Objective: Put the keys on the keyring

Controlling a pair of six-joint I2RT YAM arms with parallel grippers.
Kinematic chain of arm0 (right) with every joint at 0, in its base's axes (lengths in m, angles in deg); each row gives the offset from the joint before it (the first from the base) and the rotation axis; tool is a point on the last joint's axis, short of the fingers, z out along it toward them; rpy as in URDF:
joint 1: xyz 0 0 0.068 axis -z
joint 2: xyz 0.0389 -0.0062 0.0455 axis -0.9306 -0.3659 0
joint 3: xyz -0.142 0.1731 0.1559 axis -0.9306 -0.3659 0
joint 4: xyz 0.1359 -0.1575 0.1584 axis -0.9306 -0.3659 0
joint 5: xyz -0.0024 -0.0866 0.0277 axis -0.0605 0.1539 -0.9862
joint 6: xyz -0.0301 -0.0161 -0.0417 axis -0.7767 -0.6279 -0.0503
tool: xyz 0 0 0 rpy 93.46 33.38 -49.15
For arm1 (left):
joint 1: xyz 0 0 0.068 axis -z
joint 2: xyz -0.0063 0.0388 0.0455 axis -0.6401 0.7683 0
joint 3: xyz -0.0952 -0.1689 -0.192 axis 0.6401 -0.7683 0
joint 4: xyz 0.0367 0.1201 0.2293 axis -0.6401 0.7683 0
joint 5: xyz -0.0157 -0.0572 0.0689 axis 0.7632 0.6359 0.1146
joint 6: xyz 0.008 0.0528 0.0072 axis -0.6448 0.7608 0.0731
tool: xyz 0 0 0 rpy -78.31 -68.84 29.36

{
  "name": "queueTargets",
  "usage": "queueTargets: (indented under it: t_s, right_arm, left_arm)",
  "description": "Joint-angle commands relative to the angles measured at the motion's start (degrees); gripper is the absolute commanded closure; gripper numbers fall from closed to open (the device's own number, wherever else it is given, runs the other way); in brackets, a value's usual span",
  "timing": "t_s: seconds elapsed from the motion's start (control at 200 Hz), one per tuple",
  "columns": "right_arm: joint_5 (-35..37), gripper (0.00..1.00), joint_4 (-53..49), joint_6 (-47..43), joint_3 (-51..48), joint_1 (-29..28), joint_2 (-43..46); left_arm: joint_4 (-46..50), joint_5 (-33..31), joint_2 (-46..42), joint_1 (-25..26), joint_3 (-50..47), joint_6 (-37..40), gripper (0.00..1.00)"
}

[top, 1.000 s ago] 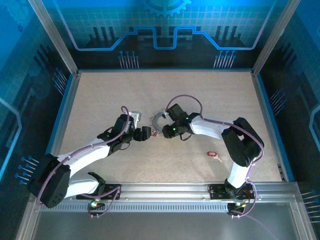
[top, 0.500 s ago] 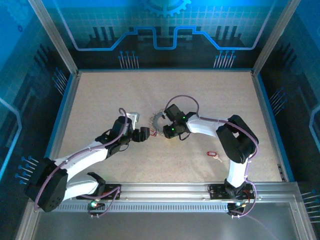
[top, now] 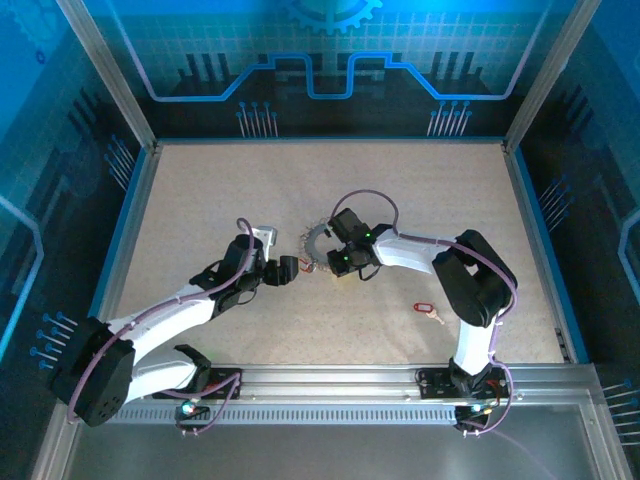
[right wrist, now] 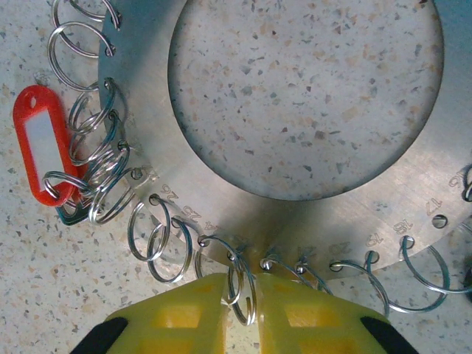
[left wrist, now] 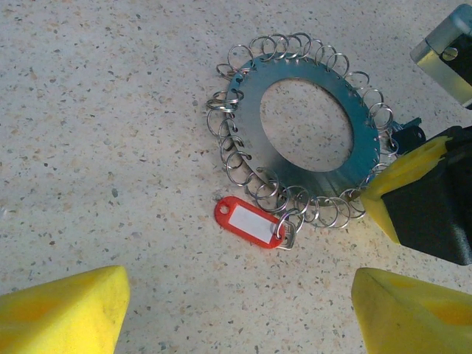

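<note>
Right wrist view, item 1: keyring [right wrist: 332, 221]. It is a flat grey metal disc with a wide round hole, lying flat on the speckled surface [right wrist: 310, 96]. Its rim is drilled and fringed with silvery split rings. My right gripper [right wrist: 243, 295] has its yellow jaws clenched on one split ring [right wrist: 243, 284] at the near rim. I judge this grip pins the disc so it cannot slide while a key is worked on.

Item 2: hooked red key tag [right wrist: 44, 147]. It hangs from a split ring on the disc's left side and lies flat just outside the rim. Its white insert is blank.

Item 3: left gripper [left wrist: 240, 313]. The jaws are released and wide apart, held raised just short of the hooked tag and touching nothing. I read it as the free hand for fetching or threading.

Item 4: loose red key [top: 425, 308]. It lies on the surface near the right arm's base, well apart from the keyring and from both grippers. By my reckoning it is the piece left to fit.

Markings: small numbers are stamped beside the rim holes. I make out what appear to be 24 and 25 on one side and 17 and 18 on the other. The rest are too small to read, and I see no brand name.
</note>
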Motion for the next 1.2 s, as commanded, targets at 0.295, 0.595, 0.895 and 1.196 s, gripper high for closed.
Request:
queueTargets:
  t_s: [0.295, 0.595, 0.895, 1.196]
  right_arm:
    - [-3.8, 0.76, 1.5, 0.7, -1.8, 0.9, 3.3]
    - [-3.3, 0.82, 2.0, 1.3, -3.7, 1.8, 4.1]
    - [-4.1, 0.81, 3.4, 1.7, -3.6, 1.8, 3.5]
    - [-3.7, 0.85, 5.7, 2.6, -3.8, 1.8, 1.3]
  left_arm:
    - [-2.8, 2.2, -1.1, 0.2, -1.5, 0.7, 0.19]
    - [-3.3, 2.0, -0.6, 0.2, -1.6, 1.0, 0.19]
    - [-2.9, 1.7, -1.4, 0.3, -2.0, 0.7, 0.19]
    - [-3.5, 1.7, -2.0, 0.2, -2.8, 0.6, 0.19]
